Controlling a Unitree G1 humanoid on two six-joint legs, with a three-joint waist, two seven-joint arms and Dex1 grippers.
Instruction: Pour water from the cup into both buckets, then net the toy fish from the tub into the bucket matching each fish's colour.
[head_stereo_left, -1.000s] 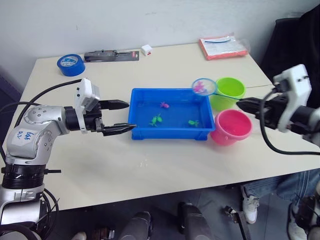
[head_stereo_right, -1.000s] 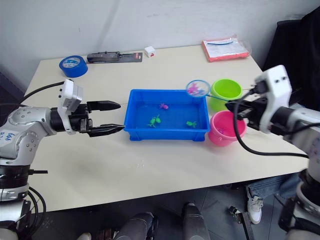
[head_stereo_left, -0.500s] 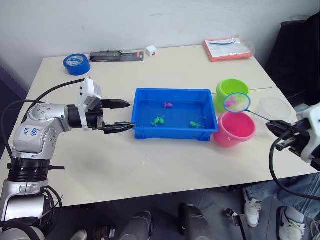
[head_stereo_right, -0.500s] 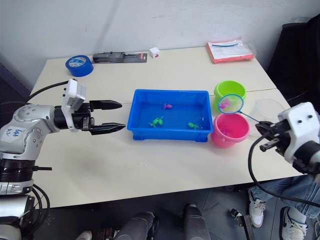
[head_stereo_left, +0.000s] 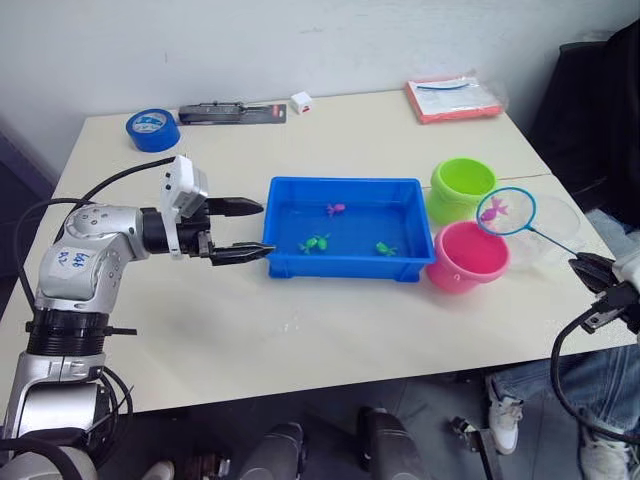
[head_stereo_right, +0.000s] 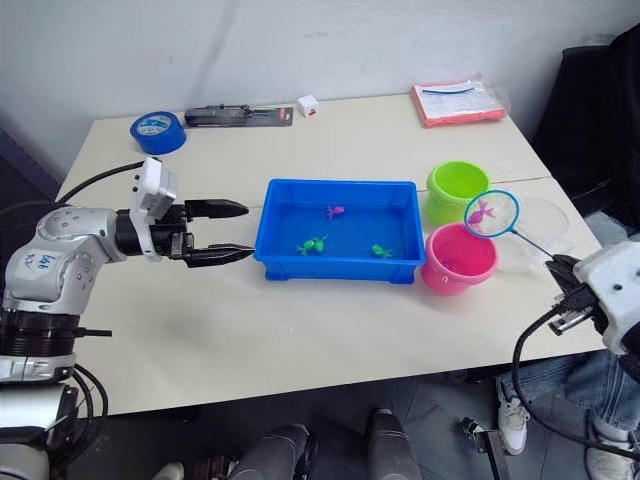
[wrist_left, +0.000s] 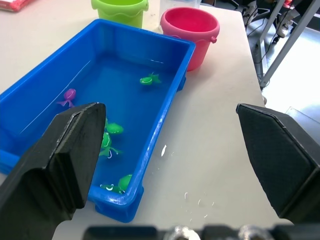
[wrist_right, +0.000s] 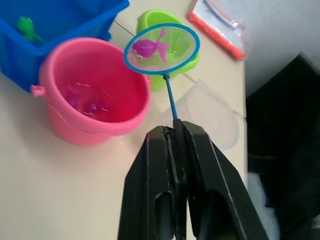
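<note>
Beige table (head_stereo_left: 330, 330) against plain white wall (head_stereo_left: 300, 40)

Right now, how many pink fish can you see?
4: one in the net, one in the tub, and two in the pink bucket. Others may be hidden in the bucket.

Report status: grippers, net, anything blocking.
Right gripper shut on net, pink fish in mesh, above pink bucket's far edge. Left gripper open beside tub. Nothing blocking.
</note>
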